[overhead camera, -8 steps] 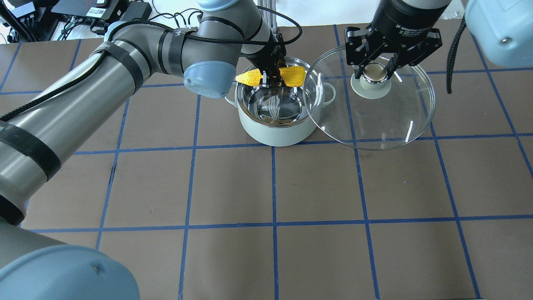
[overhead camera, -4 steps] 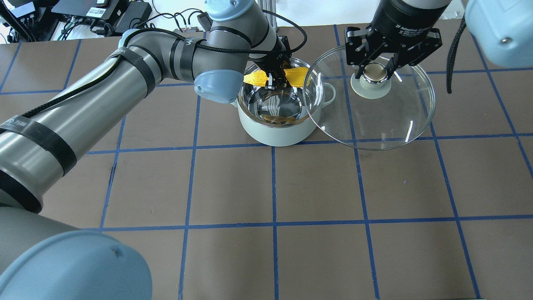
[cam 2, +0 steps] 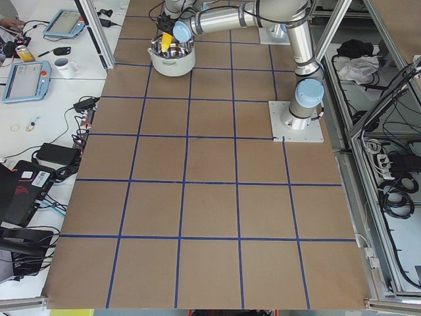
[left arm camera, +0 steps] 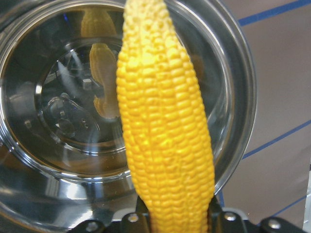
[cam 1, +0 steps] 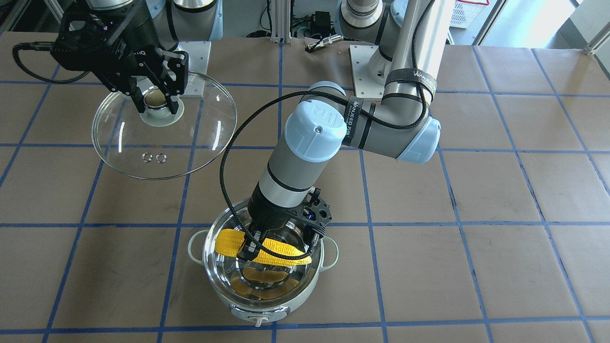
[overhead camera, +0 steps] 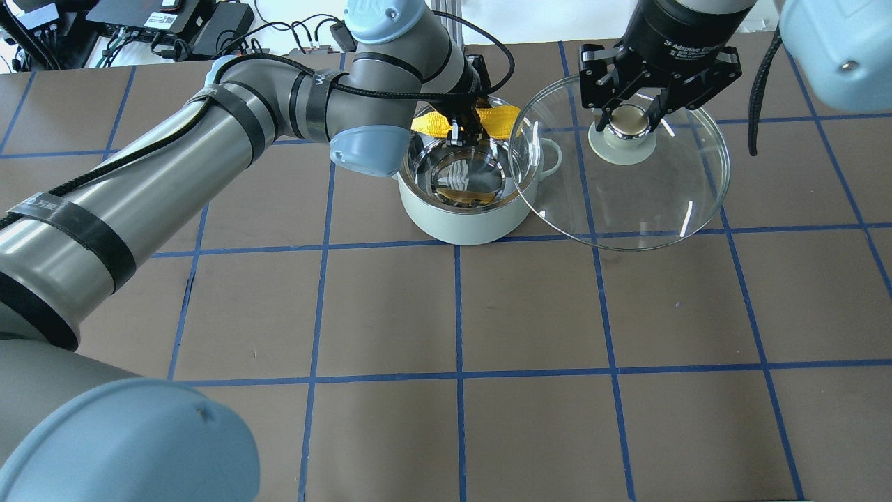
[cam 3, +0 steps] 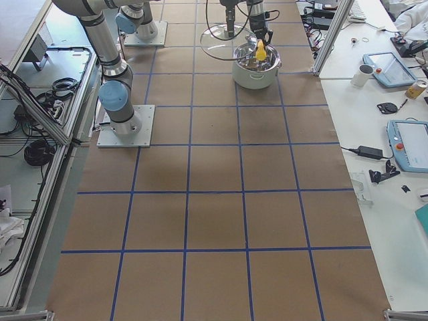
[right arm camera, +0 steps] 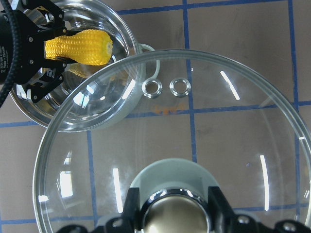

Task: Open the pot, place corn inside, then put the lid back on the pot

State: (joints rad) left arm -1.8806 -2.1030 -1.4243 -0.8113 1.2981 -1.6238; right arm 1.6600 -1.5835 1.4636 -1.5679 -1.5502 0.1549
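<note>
The pale green pot [overhead camera: 463, 223] stands open with a shiny steel inside; it also shows in the front view [cam 1: 305, 290]. My left gripper [cam 1: 276, 247] is shut on the yellow corn [cam 1: 281, 250] and holds it level across the pot's mouth, at rim height. The corn fills the left wrist view [left arm camera: 167, 136] and shows in the overhead view [overhead camera: 502, 120]. My right gripper [overhead camera: 629, 118] is shut on the beige knob of the clear glass lid [overhead camera: 648, 209] and holds it in the air to the pot's right, its edge overlapping the pot's rim in the overhead view. The lid shows in the front view [cam 1: 143, 162].
The brown table [overhead camera: 460, 314] carries a grid of blue tape. Cables and electronics [overhead camera: 160, 21] lie beyond its far edge. Side tables with tablets and a mug [cam 2: 62, 66] stand past the table end.
My left gripper has carried the corn toward the far side of the pot and a little right. The right gripper and the lid have stayed still.
</note>
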